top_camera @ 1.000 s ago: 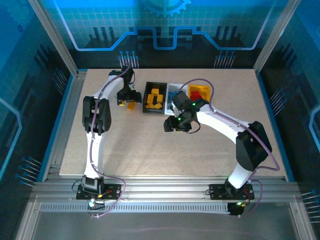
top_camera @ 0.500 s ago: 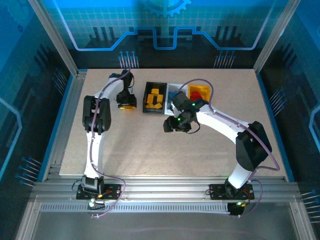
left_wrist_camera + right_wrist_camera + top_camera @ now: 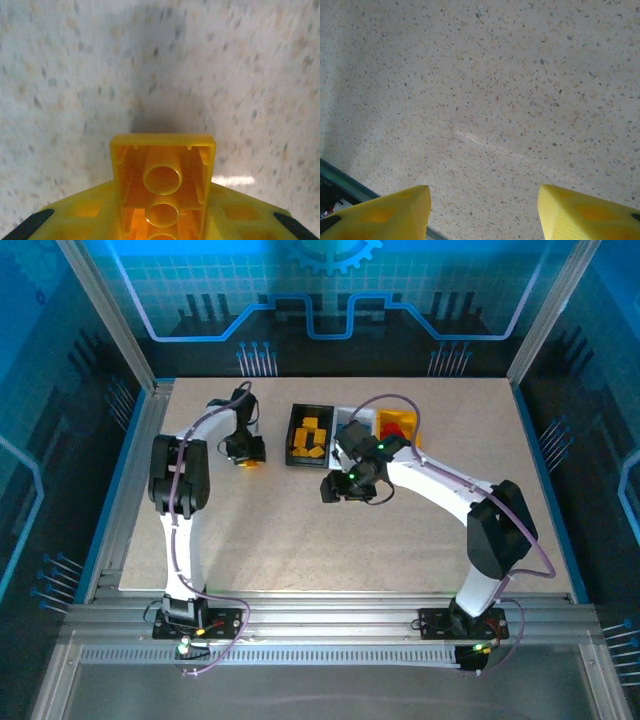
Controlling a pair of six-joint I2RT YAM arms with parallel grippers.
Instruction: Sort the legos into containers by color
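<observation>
An orange-yellow lego (image 3: 162, 182) sits between my left gripper's yellow fingers (image 3: 75, 217), its hollow underside facing the camera; the left gripper (image 3: 162, 212) is shut on it just above the table. From above, this gripper (image 3: 246, 451) is left of the black container (image 3: 294, 436), which holds several orange-yellow legos (image 3: 310, 437). The white container (image 3: 345, 417) is mostly hidden behind my right arm. Red legos (image 3: 392, 429) lie in the yellow-orange container (image 3: 402, 417). My right gripper (image 3: 482, 210) is open over bare table, in front of the containers (image 3: 336, 488).
The three containers stand in a row at the back middle of the speckled table (image 3: 300, 540). A metal frame edge (image 3: 350, 185) shows at the lower left of the right wrist view. Blue enclosure walls (image 3: 60, 390) surround the table.
My left gripper has shut on the orange-yellow lego that lay left of the black container and shifted a little left. The right gripper has drifted slightly left, still open.
</observation>
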